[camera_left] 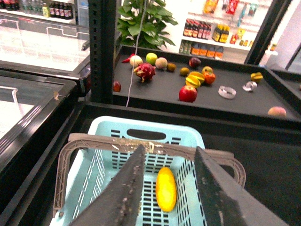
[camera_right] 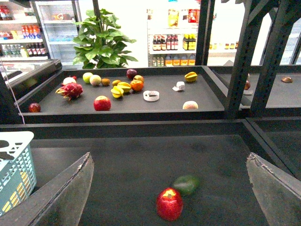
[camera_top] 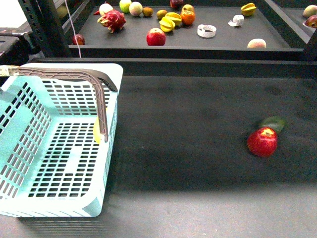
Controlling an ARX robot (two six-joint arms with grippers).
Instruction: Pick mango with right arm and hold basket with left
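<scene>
The aqua basket (camera_top: 20,114) stands at the left of the dark table, its grey-brown handles (camera_top: 101,109) folded over it. The yellow-orange mango (camera_left: 166,189) lies inside the basket on its slotted floor; in the front view only a yellow bit (camera_top: 97,133) shows through the wall. My left gripper (camera_left: 169,151) is open and empty, hovering above the basket's rim (camera_left: 188,134) and handle. My right gripper (camera_right: 169,162) is open and empty above the table, with a red apple (camera_right: 169,204) between its fingers' lines. Neither arm shows in the front view.
The red apple (camera_top: 262,142) and a dark green fruit (camera_top: 272,123) lie at the table's right. The raised back shelf (camera_top: 223,47) holds a dragon fruit (camera_top: 113,21), another red apple (camera_top: 156,36), star fruits (camera_top: 171,22), a tape roll (camera_top: 206,31) and a peach (camera_top: 256,43).
</scene>
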